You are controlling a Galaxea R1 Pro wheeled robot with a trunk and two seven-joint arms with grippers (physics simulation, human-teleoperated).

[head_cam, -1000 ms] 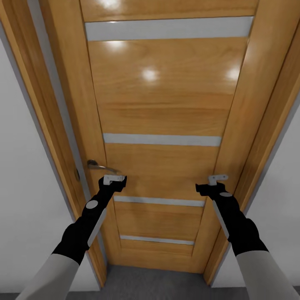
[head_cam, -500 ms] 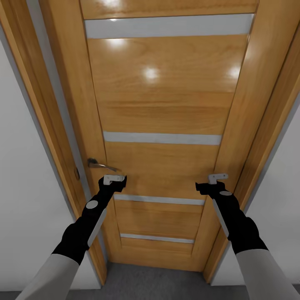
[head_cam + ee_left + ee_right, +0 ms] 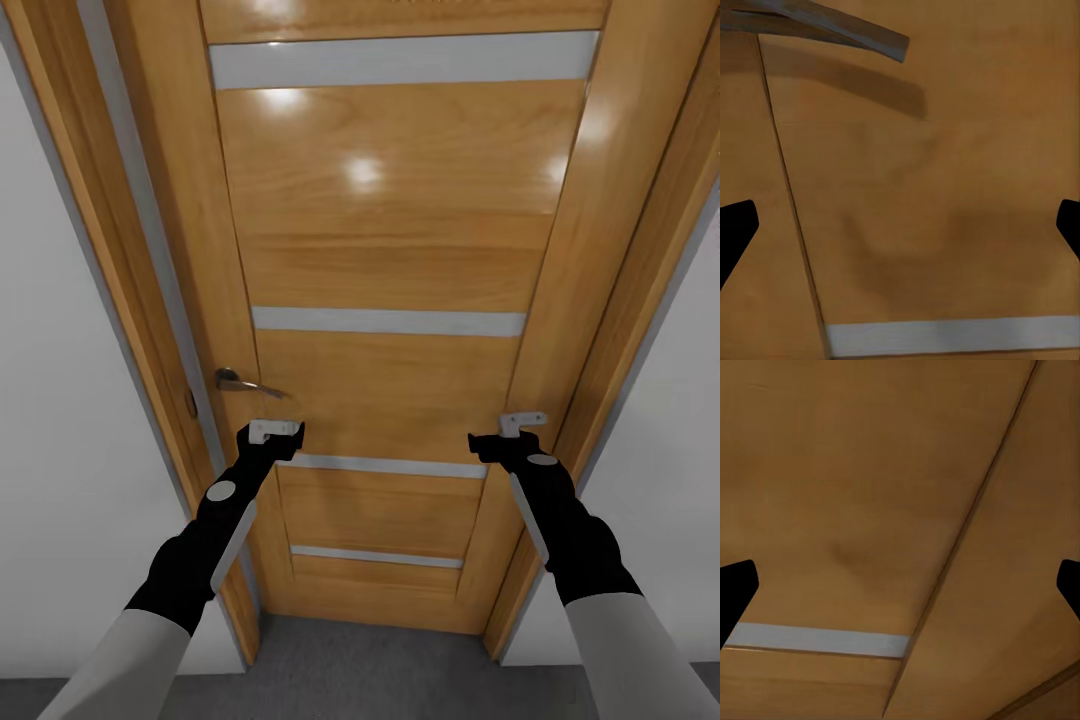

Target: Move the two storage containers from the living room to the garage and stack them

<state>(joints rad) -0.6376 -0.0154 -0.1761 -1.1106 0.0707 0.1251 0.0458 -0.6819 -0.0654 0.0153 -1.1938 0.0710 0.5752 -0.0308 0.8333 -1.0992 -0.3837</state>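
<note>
door (image 3: 400,260): wooden panel door, shiny orange-brown, standing right in front of the robot and shut in its frame; pale grey horizontal strips cross it at several heights, with light glare spots on the upper panel
handle (image 3: 243,384): metal lever on the door's left side, pointing toward the middle; it sits just above the left gripper, not touching as far as I can tell; in the left wrist view it's the grey bar (image 3: 832,30) casting a shadow on the wood
left gripper (image 3: 274,432): held up close to the door, just below the handle; jaws spread wide, both black tips at the far edges of the wrist view, nothing between them but door
right gripper (image 3: 522,424): up at about the same height, near the door's right edge; jaws spread wide too, nothing in them; its wrist view looks at bare wood, a grey strip and the door's panel seam
walls (image 3: 60,420): plain white on both sides of the frame
floor (image 3: 370,670): grey strip at the foot of the door, between the two arms
containers: can't see either of them anywhere here, so can't say where they are
</note>
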